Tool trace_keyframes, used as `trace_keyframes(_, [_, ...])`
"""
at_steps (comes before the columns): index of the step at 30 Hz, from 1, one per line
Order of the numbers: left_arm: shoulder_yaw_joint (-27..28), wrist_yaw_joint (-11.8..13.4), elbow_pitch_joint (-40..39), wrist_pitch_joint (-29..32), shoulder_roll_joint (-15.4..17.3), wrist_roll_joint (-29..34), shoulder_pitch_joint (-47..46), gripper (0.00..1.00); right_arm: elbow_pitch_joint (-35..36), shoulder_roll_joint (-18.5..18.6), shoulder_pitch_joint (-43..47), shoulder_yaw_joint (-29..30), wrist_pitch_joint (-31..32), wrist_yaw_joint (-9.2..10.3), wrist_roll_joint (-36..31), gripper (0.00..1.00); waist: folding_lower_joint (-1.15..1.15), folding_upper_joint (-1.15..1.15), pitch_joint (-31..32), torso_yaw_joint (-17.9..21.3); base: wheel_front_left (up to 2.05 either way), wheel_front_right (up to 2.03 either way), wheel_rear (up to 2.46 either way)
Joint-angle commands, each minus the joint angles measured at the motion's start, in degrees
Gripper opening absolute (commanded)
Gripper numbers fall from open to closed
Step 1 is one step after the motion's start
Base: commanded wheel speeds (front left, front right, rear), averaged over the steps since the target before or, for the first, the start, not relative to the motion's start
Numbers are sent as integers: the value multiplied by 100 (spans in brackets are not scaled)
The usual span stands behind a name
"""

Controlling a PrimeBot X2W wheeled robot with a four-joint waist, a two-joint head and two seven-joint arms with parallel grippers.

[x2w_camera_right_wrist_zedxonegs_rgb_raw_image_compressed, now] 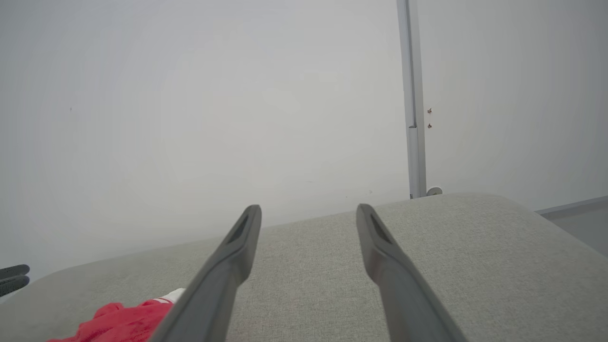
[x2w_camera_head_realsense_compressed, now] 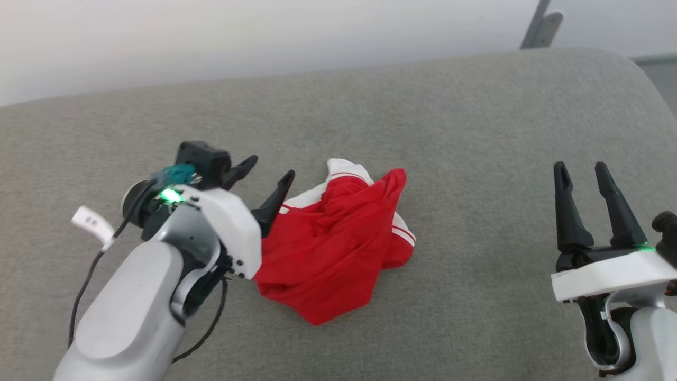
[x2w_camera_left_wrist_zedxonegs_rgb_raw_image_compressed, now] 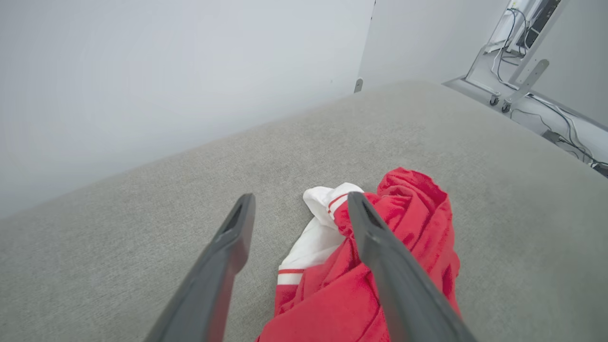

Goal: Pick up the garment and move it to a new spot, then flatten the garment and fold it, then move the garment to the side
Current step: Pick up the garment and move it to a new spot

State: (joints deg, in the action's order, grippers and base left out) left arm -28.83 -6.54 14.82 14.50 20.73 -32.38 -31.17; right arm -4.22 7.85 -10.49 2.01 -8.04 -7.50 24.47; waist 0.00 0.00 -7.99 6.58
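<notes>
Crumpled red thin-fabric T-shirt (x2w_camera_head_realsense_compressed: 338,238) with white sleeves lies unflattened (folding all ahead); left gripper (x2w_camera_head_realsense_compressed: 271,165) and right gripper (x2w_camera_head_realsense_compressed: 580,166) jaws spread, empty.

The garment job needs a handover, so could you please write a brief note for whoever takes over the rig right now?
Left gripper: open, fingers spread at the left edge of the garment, holding nothing.
Right gripper: open, empty, well off to the garment's right.
Garment: lying crumpled in a heap on the grey cushion.
Done: nothing of the flattening or folding shows.
Left: flatten it, fold it, move it aside.
</notes>
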Motion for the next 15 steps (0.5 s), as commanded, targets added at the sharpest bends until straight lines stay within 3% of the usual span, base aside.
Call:
trace_keyframes(1, [65, -8, -83, -273, 68, 28, 124, 100, -29, 58, 71, 19, 13, 2, -26, 100, 0, 0, 167, -169, 0, 0, 0])
trace_keyframes(7, [386, 134, -252, -1285, 242, 111, 577, 100, -131, 221, 190, 36, 0, 2, -160, 100, 0, 0, 440, -390, 0, 0, 0])
trace_keyframes(15, [817, 443, -429, -2137, 404, 13, 1313, 100, -321, 331, 380, 90, 36, 2, -188, 100, 0, 0, 687, -657, 0, 0, 0])
